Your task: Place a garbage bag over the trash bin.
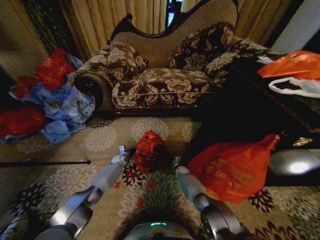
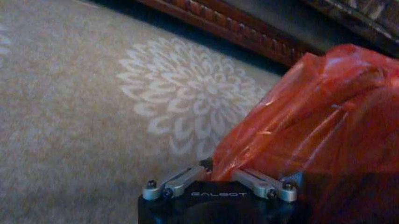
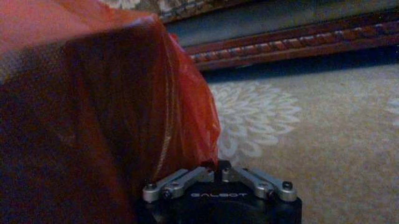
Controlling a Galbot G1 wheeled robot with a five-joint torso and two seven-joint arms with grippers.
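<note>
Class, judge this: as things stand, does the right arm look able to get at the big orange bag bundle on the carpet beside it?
Probably not freely: the right gripper looks shut on the garbage bag draped over the bin. The orange bag bundle lies close beside that arm, nothing between.

The garbage bag (image 1: 150, 150), glossy, crinkled red-orange plastic, drapes over the trash bin (image 3: 56, 154), which stands upright on the carpet and shows dark through the film, apparently fully covered.
</note>
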